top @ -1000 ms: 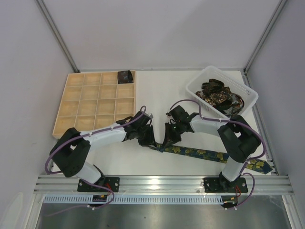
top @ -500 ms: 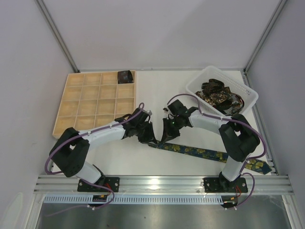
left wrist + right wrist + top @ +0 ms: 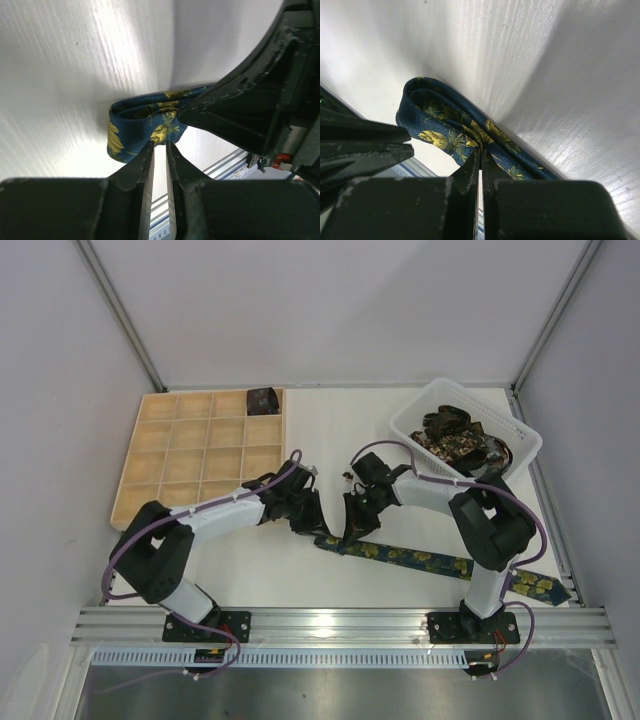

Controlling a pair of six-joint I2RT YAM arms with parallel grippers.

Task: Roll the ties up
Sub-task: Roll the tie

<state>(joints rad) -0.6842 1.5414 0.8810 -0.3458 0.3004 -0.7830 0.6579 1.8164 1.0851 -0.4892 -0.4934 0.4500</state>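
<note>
Pale wooden grid tray (image 3: pixel 205 448) sits far left on the white counter (image 3: pixel 330 430), with a dark rolled tie (image 3: pixel 263 399) in its far right compartment. At centre, the left tool (image 3: pixel 310 528) hovers just over the folded end of the long navy fabric tie with yellow flowers (image 3: pixel 420 560). The right tool (image 3: pixel 350 530) is clenched on the same fold. The tie's length runs right along the near counter. Far right, a white slotted plastic basket (image 3: pixel 415 445) holds more dark patterned ties (image 3: pixel 455 440).

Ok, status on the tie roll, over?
Left tool empty, just over navy tie, coiled end. Right tool shut on same coil. Rest of it lies flat. Basket, tray apart; nothing blocking.
</note>
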